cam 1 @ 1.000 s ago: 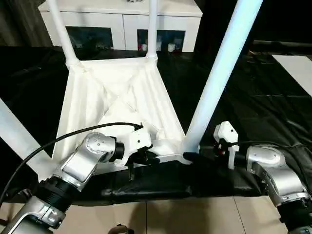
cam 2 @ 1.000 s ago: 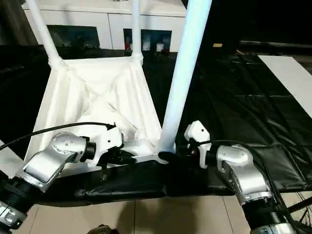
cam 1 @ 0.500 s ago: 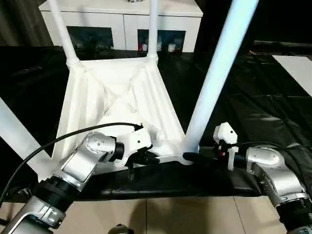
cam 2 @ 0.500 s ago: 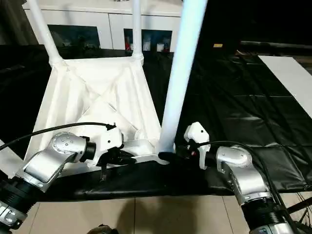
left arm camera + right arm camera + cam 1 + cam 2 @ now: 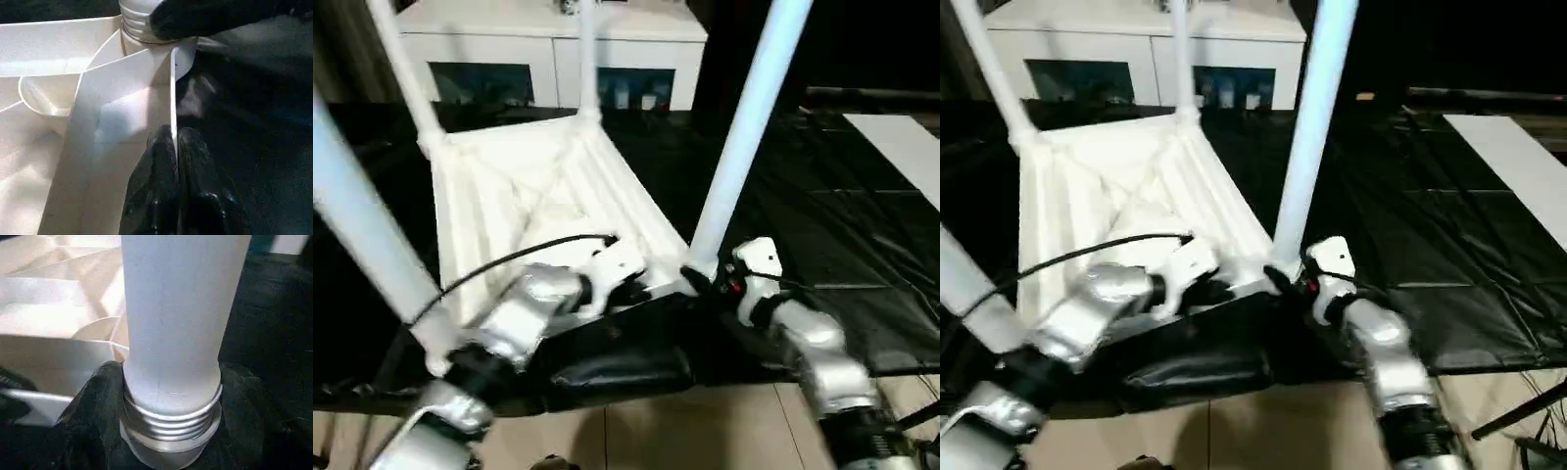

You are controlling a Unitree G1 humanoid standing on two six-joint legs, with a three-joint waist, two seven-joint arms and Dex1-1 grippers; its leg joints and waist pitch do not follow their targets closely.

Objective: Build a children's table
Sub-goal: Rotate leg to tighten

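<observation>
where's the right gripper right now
The right gripper is clamped around the threaded base of the near right leg, at the tabletop's near right corner socket.

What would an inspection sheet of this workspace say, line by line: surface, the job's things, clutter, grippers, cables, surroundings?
Surface: black mat over a pale tiled floor.
Job's things: tabletop lies underside up; four legs stand in its corners; the near right leg shows thread rings at its base.
Clutter: nothing seen.
Grippers: left gripper shut on the tabletop's thin edge; right gripper closed around the near right leg's base.
Cables: a black cable arcs over the left forearm.
Surroundings: white cabinet with dark glass doors behind; a white panel at the far right.
</observation>
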